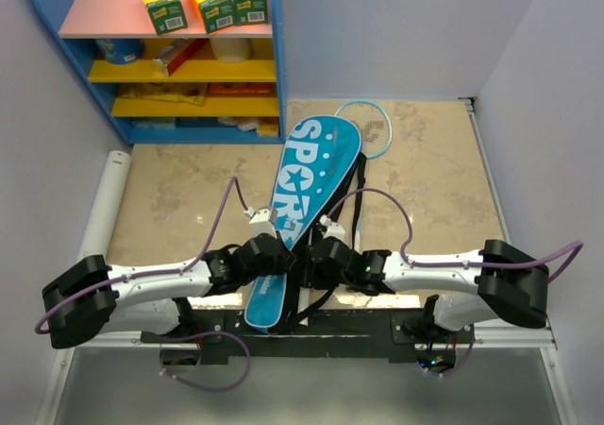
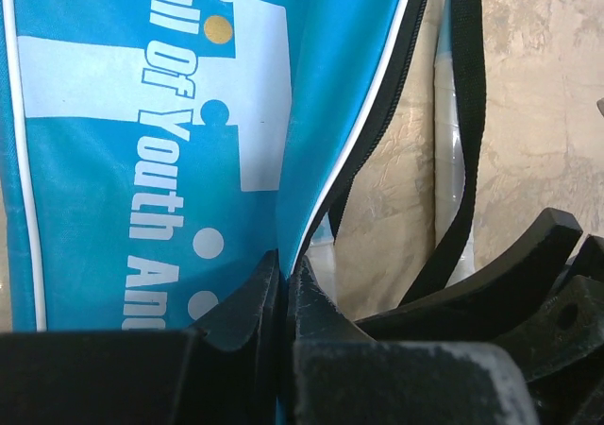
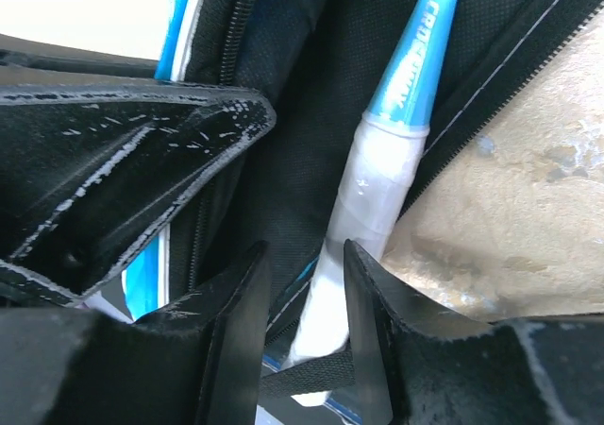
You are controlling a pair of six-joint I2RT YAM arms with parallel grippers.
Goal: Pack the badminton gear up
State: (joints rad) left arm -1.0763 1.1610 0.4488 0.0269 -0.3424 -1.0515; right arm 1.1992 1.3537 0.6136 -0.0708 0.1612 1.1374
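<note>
One blue bag [image 1: 307,175], zip edge pinched by closed left gripper [image 2: 286,276], likely to hold it open; right gripper [image 3: 307,255] parted astride racket handle [image 3: 377,189] inside.

Both arms lie low, reaching inward from their bases. The left arm [image 1: 151,279] and the right arm [image 1: 434,274] bring their wrists almost together near the middle. The left gripper [image 2: 286,272] has its 2 fingers pressed together, nipping the edge of the bag [image 2: 113,113]. The right gripper [image 3: 304,255] has its jaws parted, with the racket handle [image 3: 377,179] in the gap and space left on 1 side.
</note>
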